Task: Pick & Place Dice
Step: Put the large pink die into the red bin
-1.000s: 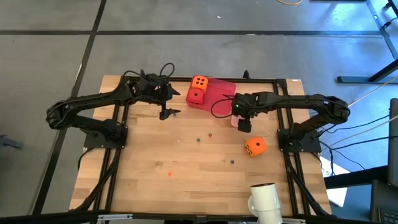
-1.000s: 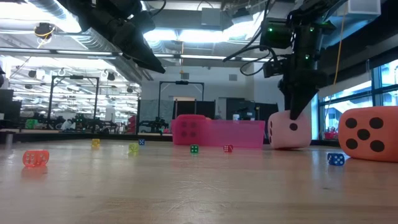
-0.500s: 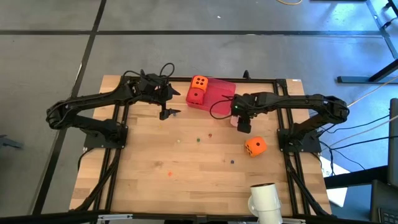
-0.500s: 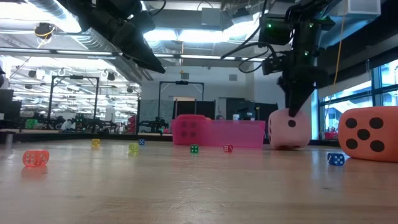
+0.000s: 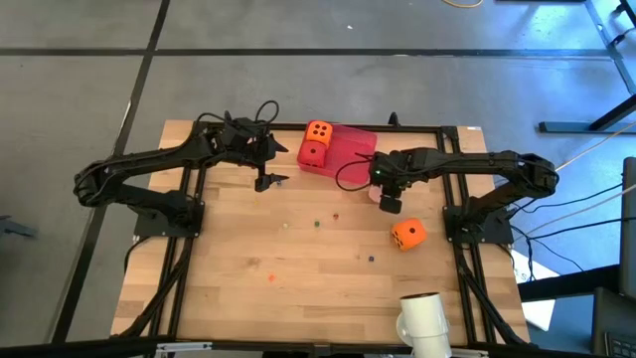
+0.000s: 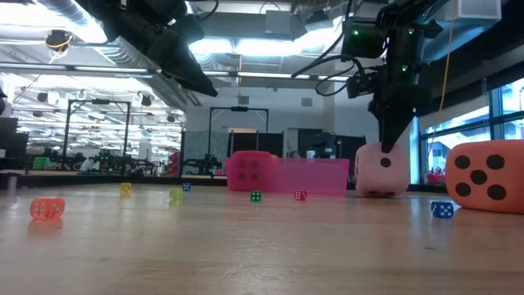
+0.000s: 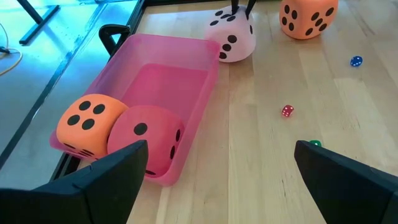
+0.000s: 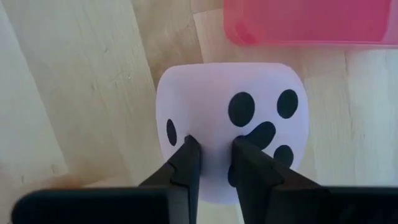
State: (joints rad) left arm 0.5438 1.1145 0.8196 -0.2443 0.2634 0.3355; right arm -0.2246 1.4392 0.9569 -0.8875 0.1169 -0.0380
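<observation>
Wooden tabletop [image 5: 298, 298] below, right claw [image 8: 211, 152] pinches the pale pink die [image 8: 230, 118] (tray [image 8: 305, 22] just beyond); left claw [image 7: 217, 162] gapes wide.

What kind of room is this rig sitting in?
Probably a robotics lab or workshop. The low view shows exposed ceiling ducts and metal test frames across a big open hall, and the two arms are bolted to a wooden table on a bare concrete floor.
</observation>
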